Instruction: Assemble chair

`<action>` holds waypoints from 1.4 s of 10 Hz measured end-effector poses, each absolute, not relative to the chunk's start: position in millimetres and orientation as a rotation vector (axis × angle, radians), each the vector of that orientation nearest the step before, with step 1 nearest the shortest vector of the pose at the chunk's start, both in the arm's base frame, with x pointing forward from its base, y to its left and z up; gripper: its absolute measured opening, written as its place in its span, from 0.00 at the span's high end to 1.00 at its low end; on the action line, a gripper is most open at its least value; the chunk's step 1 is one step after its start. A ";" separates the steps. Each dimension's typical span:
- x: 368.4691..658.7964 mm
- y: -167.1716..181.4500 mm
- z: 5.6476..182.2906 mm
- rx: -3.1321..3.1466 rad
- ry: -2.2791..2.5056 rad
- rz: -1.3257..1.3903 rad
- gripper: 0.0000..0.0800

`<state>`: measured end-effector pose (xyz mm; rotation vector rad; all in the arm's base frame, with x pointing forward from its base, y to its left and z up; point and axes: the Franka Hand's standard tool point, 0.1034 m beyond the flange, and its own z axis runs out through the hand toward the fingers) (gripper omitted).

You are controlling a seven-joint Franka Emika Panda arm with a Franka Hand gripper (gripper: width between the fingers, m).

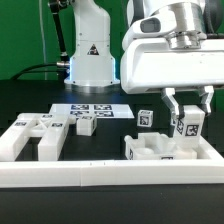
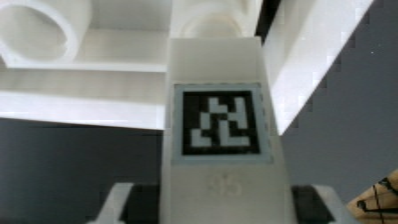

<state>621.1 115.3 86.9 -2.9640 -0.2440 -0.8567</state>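
At the exterior view's right, your two-finger gripper [image 1: 187,112] is clamped on a white plastic blocky bar [image 1: 187,127] with a black-and-white square tag, jaws pressed on its two sides. Wrist view confirms: the same bar [image 2: 217,110] runs out between the fingers [image 2: 128,208]. You're holding it upright just above a chunky white plastic base block [image 1: 158,150] that sits against the long white border rail [image 1: 100,176]; can't tell whether bar and block touch. Behind the block stands a small white tagged cube [image 1: 145,118]; joined or loose, can't tell. Well apart, toward the exterior view's left, a large white slotted part [image 1: 35,138] and a small white tagged cube [image 1: 85,125] lie loose, with the marker board [image 1: 92,109] behind them. My read: early stage, nothing chair-shaped yet. You've got this bar to seat, then the left-hand parts to bring over.
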 end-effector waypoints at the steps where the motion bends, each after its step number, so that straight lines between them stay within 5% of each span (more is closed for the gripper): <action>1: 620.4 114.2 86.9 -2.957 -0.242 -0.889 0.64; 5: 616.6 113.3 84.6 -2.946 -0.240 -0.938 0.64; 6: 615.6 113.3 82.6 -2.950 -0.241 -0.926 0.57; 7: 615.3 113.3 82.1 -2.951 -0.241 -0.923 0.36; 8: 615.3 113.3 82.0 -2.951 -0.241 -0.923 0.36; 9: 615.1 113.3 81.7 -2.951 -0.241 -0.921 0.22; 14: 616.2 106.5 89.0 -2.959 -0.256 -0.918 0.19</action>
